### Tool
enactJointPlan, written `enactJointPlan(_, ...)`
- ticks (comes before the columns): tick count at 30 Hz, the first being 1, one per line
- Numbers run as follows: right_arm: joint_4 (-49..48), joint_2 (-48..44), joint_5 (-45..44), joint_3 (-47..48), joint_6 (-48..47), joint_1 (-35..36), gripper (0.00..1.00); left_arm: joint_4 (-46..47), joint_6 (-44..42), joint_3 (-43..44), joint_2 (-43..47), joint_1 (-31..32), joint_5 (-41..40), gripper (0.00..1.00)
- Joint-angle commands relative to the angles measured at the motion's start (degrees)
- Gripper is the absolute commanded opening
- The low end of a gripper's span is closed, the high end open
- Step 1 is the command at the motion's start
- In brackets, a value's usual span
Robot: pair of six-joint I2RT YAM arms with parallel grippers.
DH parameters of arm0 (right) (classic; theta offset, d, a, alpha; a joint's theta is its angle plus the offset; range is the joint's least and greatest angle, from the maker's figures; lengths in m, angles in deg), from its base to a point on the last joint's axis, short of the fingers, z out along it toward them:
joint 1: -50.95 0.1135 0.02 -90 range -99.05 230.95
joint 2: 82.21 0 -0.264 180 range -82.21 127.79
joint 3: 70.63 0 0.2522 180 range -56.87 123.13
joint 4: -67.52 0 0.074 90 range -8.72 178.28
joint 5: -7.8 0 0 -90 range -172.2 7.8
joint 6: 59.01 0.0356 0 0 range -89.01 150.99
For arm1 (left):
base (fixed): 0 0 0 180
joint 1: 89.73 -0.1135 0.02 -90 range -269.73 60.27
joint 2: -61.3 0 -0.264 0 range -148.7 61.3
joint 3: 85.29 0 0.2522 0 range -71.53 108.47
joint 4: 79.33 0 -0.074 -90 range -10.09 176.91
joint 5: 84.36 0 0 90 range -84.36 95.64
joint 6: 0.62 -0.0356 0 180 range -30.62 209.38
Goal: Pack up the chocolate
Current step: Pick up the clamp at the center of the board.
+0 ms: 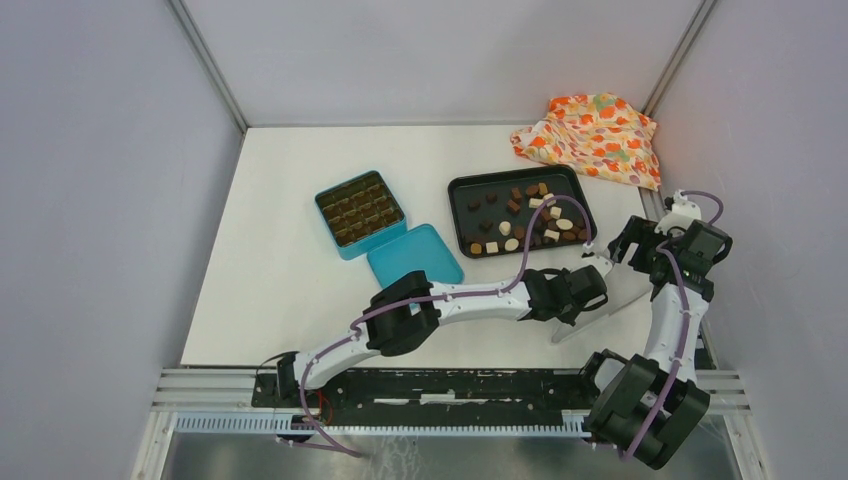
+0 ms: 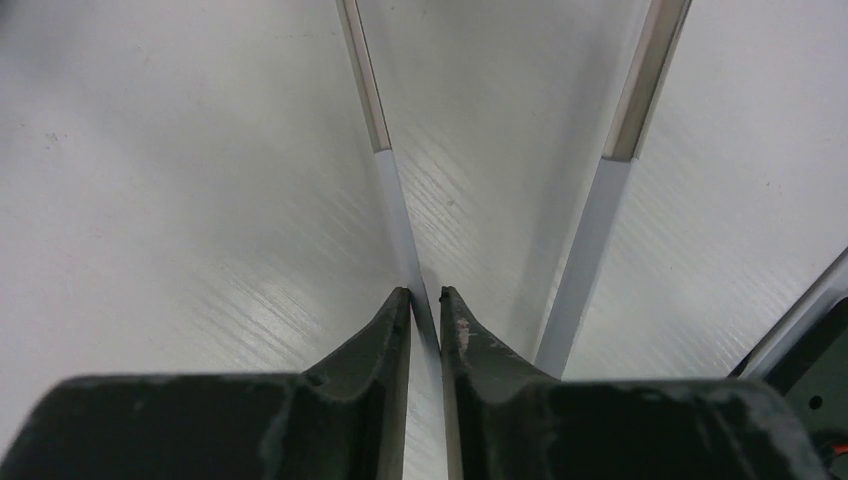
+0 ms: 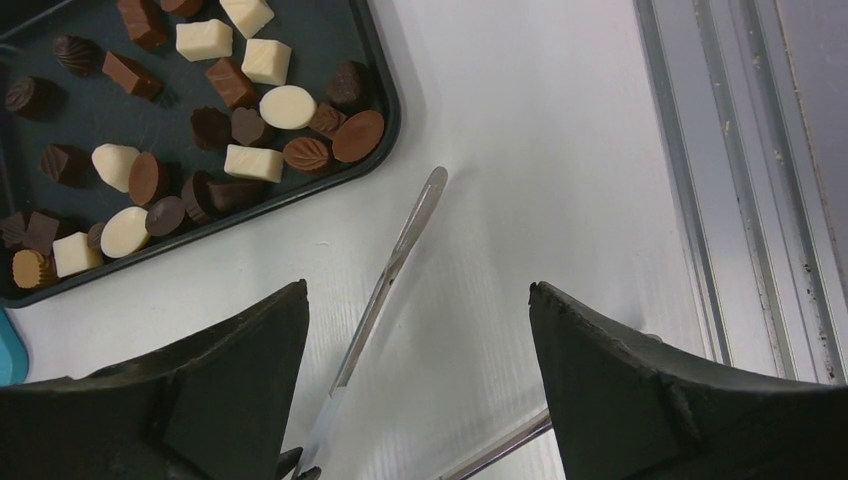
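Note:
Loose chocolate (image 1: 530, 215), dark, brown and cream pieces, lies in a black tray (image 1: 520, 175); it also shows in the right wrist view (image 3: 250, 160). A teal box (image 1: 375, 240) holds rows of brown pieces. My left gripper (image 1: 598, 296) reaches in front of the tray and is shut on one arm of the metal tongs (image 1: 610, 308); in the left wrist view my gripper (image 2: 425, 292) pinches that arm (image 2: 395, 200), and the other arm (image 2: 612, 190) stands free. My right gripper (image 1: 640, 252) is open and empty above the tongs (image 3: 395, 260), its own view (image 3: 417, 290) showing the tray's corner (image 3: 393, 100).
The teal lid (image 1: 415, 255) lies in front of the box. An orange flowery cloth (image 1: 592, 135) sits at the back right corner. A metal rail (image 3: 720, 200) runs along the table's right edge, close to my right gripper.

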Motion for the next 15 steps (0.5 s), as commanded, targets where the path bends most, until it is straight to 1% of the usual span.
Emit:
enactJointPlan(1, -1.4, -1.0, 2.2, -0.2, 0.9, -0.1, 0.87, -1.1, -2.5, 2.7, -0.8, 0.2, -2.6, 0.19)
enactJointPlan(6, -1.4, -1.2, 3.0, 0.1, 0.6, -0.3, 0.86, -1.8, -2.6, 2.8, -0.5, 0.2, -2.8, 0.17)
enactJointPlan(7, -1.3, -1.2, 3.1, 0.1, 0.6, -0.3, 0.86, -1.9, -2.6, 2.8, -0.5, 0.2, -2.8, 0.15)
enactJointPlan(10, -1.0, -1.4, 3.8, 0.6, 0.3, -0.2, 0.86, -2.1, -2.7, 2.5, 0.0, 0.2, -3.4, 0.03)
enactJointPlan(12, -0.3, -1.4, 4.9, 1.4, -0.5, -0.2, 0.86, -2.1, -2.7, 1.6, 1.4, 0.3, -4.7, 0.02)
enactJointPlan(15, 2.0, -1.5, 11.1, 4.0, -4.3, -0.3, 0.85, -1.0, -1.5, -2.4, 5.7, -0.2, -6.9, 0.02)
